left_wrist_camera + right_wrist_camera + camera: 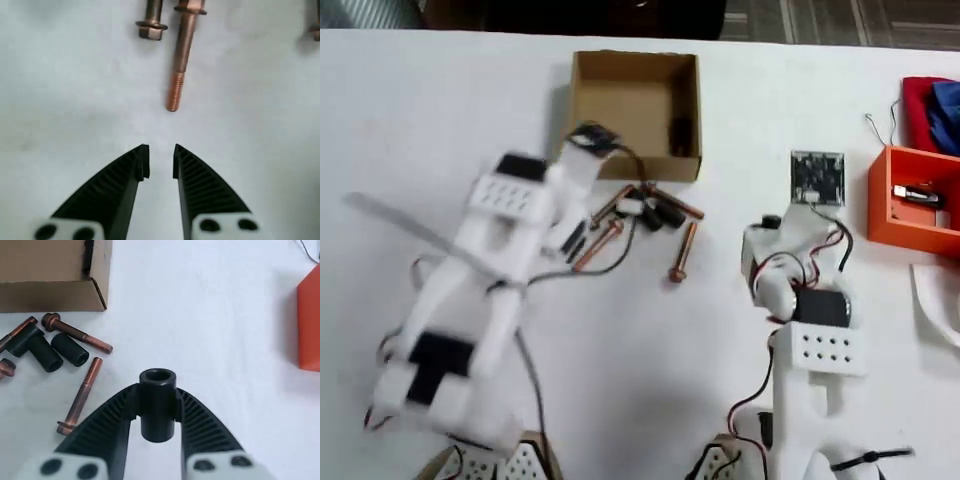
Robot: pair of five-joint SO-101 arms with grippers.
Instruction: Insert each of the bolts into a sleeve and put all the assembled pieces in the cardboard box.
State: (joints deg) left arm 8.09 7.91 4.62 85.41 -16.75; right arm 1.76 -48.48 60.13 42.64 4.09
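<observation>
Copper bolt (179, 55), tip toward L end effector (160, 161)

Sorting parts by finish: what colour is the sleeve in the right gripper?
The sleeve in the right gripper is black, clearest in the right wrist view.
</observation>
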